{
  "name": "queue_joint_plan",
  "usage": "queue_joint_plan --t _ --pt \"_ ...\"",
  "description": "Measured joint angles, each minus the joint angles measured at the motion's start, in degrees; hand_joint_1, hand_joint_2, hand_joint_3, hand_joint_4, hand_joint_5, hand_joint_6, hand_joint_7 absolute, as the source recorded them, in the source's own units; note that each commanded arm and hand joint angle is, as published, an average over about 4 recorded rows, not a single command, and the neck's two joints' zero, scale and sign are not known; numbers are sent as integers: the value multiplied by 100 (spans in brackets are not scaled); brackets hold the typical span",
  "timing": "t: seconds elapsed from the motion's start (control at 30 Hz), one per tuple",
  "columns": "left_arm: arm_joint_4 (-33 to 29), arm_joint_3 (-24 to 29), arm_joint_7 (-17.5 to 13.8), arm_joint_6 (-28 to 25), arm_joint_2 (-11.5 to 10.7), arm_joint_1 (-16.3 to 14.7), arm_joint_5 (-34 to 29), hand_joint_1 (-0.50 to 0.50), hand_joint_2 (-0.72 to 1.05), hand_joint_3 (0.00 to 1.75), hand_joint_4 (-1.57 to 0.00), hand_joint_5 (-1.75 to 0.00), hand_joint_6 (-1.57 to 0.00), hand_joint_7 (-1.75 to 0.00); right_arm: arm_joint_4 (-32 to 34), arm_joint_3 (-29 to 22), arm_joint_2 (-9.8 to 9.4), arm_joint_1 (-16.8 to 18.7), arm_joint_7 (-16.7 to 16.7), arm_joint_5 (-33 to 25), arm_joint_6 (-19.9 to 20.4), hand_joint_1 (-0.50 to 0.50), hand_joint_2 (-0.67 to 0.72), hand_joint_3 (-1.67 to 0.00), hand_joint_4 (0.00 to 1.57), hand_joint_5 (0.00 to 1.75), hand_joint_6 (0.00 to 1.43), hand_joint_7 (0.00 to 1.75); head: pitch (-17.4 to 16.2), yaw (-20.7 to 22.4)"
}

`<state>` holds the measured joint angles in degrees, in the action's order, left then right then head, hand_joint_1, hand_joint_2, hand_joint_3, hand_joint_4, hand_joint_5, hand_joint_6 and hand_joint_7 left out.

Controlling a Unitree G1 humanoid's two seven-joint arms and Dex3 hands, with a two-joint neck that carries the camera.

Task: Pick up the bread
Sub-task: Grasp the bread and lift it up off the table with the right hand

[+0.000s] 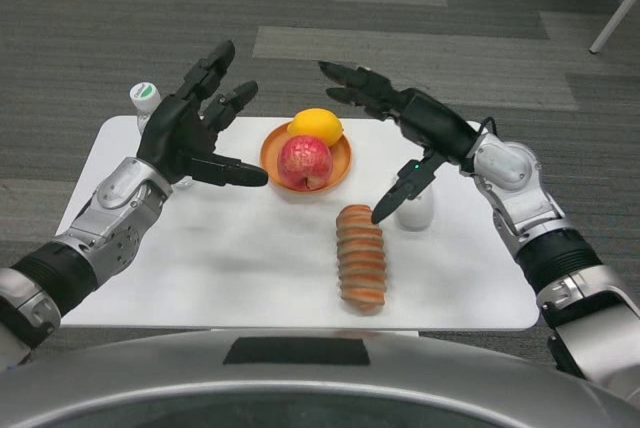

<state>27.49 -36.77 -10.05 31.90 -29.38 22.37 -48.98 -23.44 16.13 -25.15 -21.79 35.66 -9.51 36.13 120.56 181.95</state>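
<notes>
A: How far along is the pickup?

B: Barely begun, I'd judge. The long ridged orange-brown bread loaf [361,256] lies flat on the white tabletop [200,258], near its front edge, with nothing gripping it.

A: And the hands?

B: The right hand [400,138] hovers just above and behind the loaf, fingers spread wide and holding nothing, one finger pointing down toward the loaf's far end. The left hand [195,133] is also spread and empty, raised beside the orange bowl [272,153] with the red apple [304,161] and yellow lemon [315,126].

A: What's left?

B: Everything, it seems: reaching down, closing on the loaf, lifting it.
</notes>
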Motion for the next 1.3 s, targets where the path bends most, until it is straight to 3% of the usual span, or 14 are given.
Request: queue_joint_plan --t 0.07,0.27,0.37,0.5,0.63,0.93,1.13,1.3 --pt "-2 8 0 -9 39 -7 0 50 34 2 0 -41 0 0 166 44 -7 -24 372 295 -106 -42 -41 -8 0 10 0 0 1 9" --pt "-2 10 0 -19 133 -11 0 50 34 7 0 -41 0 0 270 60 -54 -27 602 766 -182 -42 -53 -14 0 5 0 0 -5 -15" --pt "-2 11 0 -21 153 -12 1 50 34 7 0 -41 0 0 338 167 -195 -27 640 919 -149 -42 -54 -38 0 0 0 0 -11 -34" --pt "-2 10 -1 -23 174 -12 3 50 34 4 0 -41 0 0 490 284 -354 -26 660 1178 19 -42 -41 -79 0 0 0 0 2 -77" --pt "-1 8 -3 -26 179 -14 3 50 34 7 0 -41 0 0 777 425 -610 -30 687 1600 111 -42 -30 -97 0 0 0 0 12 -110" --pt "-1 7 -4 -26 186 -39 3 50 34 9 0 -41 0 0 1093 1181 -1173 -95 740 2025 217 -42 -22 -109 0 0 0 0 8 -112" --pt "0 6 -4 -26 205 -45 3 50 34 7 0 -41 0 0 1206 1418 -1356 -129 767 2084 231 -42 -19 -121 0 0 0 0 20 -142" --pt "54 6 -7 -25 222 -46 2 50 34 9 0 -41 0 0 1198 1439 -1373 -140 795 2516 266 -42 -16 -127 0 0 0 0 38 -168"
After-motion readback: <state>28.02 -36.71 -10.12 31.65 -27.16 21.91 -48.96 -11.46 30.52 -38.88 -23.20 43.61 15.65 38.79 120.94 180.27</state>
